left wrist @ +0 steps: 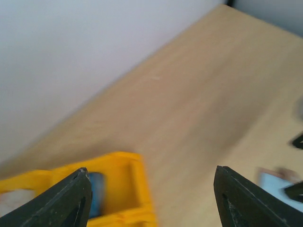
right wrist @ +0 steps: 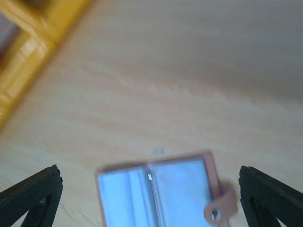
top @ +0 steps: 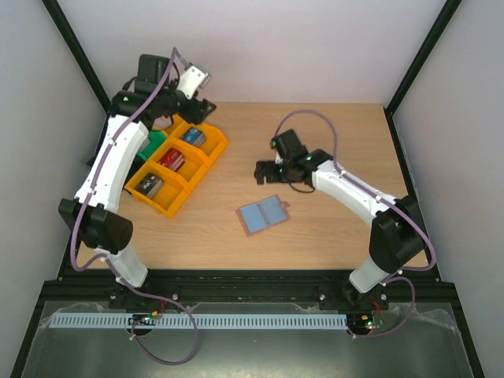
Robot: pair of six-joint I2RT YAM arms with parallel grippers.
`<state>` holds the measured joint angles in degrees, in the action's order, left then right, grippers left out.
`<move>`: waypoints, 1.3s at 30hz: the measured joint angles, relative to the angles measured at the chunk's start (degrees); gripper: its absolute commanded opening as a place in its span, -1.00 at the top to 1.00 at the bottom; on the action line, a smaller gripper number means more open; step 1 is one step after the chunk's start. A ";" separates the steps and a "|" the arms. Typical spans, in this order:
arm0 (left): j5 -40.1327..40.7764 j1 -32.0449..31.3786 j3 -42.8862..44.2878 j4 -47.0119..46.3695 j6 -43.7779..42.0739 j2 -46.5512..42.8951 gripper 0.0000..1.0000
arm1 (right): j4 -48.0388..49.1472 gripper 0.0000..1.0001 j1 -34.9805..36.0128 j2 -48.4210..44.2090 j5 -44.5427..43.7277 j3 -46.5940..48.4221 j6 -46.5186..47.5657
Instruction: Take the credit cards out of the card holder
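The card holder (top: pixel 283 209) lies open and flat on the table at the centre, its tan rim framing light blue-grey credit cards (top: pixel 261 213) in both halves. In the right wrist view the holder's rim (right wrist: pixel 211 166), the cards (right wrist: pixel 180 191) and a snap tab (right wrist: pixel 220 211) show blurred. My right gripper (top: pixel 268 171) hangs open and empty above the table just behind the holder, and its fingertips straddle the holder in its own view (right wrist: pixel 149 170). My left gripper (top: pixel 202 106) is open and empty at the far left, over the yellow tray's far end (left wrist: pixel 151 169).
A yellow tray (top: pixel 177 169) with compartments holding small coloured blocks stands at the left, with a green tray (top: pixel 156 146) behind it. It also shows in the left wrist view (left wrist: pixel 125 189) and the right wrist view (right wrist: pixel 28 47). Walls enclose the table.
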<state>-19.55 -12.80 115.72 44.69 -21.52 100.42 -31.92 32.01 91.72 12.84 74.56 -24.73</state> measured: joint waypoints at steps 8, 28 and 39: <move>-11.91 -1.53 -29.94 -6.64 19.89 -17.03 -0.49 | -4.42 -0.83 12.22 0.81 -8.61 -11.13 -0.48; -3.52 -9.38 -84.52 -42.77 46.93 -36.02 -0.54 | 0.09 0.00 13.33 8.55 -9.49 -15.67 2.05; -4.20 -11.91 -93.31 -65.05 51.84 -29.83 -0.68 | 1.70 0.61 12.07 11.39 -4.48 -11.56 1.22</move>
<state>-23.75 -24.71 22.41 -20.36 30.33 70.59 -30.22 44.07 103.11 8.36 63.00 -23.51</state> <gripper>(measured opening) 0.830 0.293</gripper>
